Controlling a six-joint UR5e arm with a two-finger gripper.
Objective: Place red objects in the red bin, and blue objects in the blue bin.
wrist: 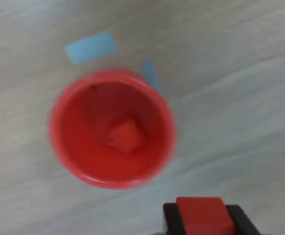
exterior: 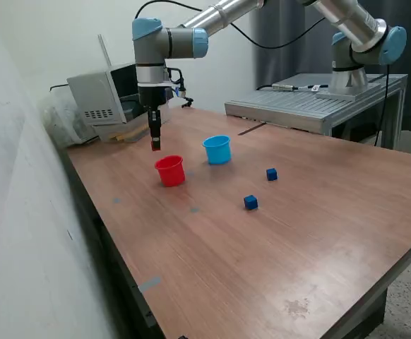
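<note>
Jaws (exterior: 155, 146) are clamped on a small red cube (wrist: 202, 215), which sits between the two dark fingers (wrist: 171, 219) in the wrist view and shows as a red tip at the end of the arm in the exterior view. The jaws hang above the tabletop (exterior: 276, 247), pointing straight down, clear of everything on it. Just below the jaws and slightly toward the exterior view's right stands the red cup (exterior: 170, 170), upright, mouth open. Wrist view looks down into that cup (wrist: 112, 128): a second red cube (wrist: 126, 136) lies on its floor, near the middle; picture is blurred, so edges are soft. The held cube is not over the cup mouth in the wrist view; it sits just outside the rim. Light blue cup (exterior: 217, 150) stands upright beside the red one, farther from the jaws toward the exterior view's right, the two cups apart and not touching. Two dark blue cubes rest on the bare tabletop well away from the jaws: one (exterior: 271, 174) beyond the blue cup, the other (exterior: 251, 203) nearer the camera. Neither touches a cup or the other.
</note>
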